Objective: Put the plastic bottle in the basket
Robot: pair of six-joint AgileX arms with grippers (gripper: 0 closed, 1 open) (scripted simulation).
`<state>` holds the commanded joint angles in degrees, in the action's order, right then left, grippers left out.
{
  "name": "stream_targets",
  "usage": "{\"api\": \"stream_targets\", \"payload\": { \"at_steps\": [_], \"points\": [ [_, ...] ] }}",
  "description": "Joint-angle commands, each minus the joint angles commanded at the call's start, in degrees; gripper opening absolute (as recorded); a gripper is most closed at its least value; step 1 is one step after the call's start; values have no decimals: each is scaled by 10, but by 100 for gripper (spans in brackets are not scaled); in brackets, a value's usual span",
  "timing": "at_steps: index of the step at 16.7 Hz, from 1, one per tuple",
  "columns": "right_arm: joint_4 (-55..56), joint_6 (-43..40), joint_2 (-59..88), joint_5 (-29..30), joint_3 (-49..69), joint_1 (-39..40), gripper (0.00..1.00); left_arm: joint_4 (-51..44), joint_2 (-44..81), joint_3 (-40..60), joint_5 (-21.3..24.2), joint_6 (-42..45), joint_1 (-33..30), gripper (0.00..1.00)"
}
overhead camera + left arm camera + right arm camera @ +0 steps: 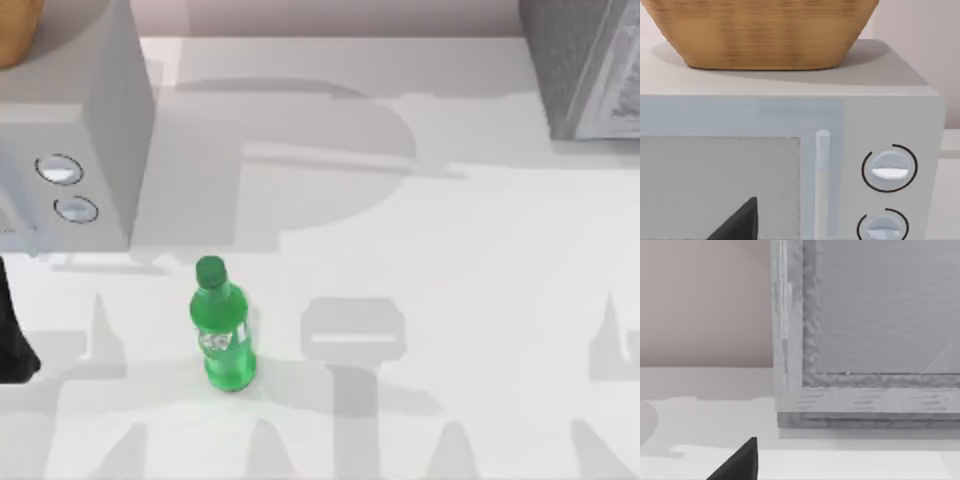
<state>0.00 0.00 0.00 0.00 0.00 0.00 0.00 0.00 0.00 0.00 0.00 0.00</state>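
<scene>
The plastic bottle (222, 330) is bright green with a green cap and a white-and-green label. It stands alone on the white table, left of the middle, just in front of the microwave (70, 150). The woven tan basket (760, 32) sits on top of the microwave, and its rim shows at the top view's far left corner (15, 30). My left arm (12, 335) shows as a dark shape at the left edge, well left of the bottle. A dark part of my left gripper (740, 225) faces the microwave door. A dark part of my right gripper (740, 462) faces a grey cabinet.
The pale grey microwave has two round knobs (889, 168) and a vertical door handle (822, 180). A grey textured cabinet (585, 70) stands at the back right. White tabletop (450, 270) stretches open between the two and toward the front.
</scene>
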Motion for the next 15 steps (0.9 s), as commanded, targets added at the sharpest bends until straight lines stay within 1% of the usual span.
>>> {"api": "stream_targets", "payload": {
  "at_steps": [4, 7, 10, 15],
  "points": [
    [0, 0, 0, 0, 0, 0, 100, 17, 18, -1, 7, 2, -4, 100],
    [0, 0, 0, 0, 0, 0, 100, 87, 90, -7, 35, 8, -18, 100],
    [0, 0, 0, 0, 0, 0, 100, 206, 215, -17, 76, 18, -39, 100],
    [0, 0, 0, 0, 0, 0, 100, 461, 496, -36, 156, 39, -79, 100]
  ]
}}
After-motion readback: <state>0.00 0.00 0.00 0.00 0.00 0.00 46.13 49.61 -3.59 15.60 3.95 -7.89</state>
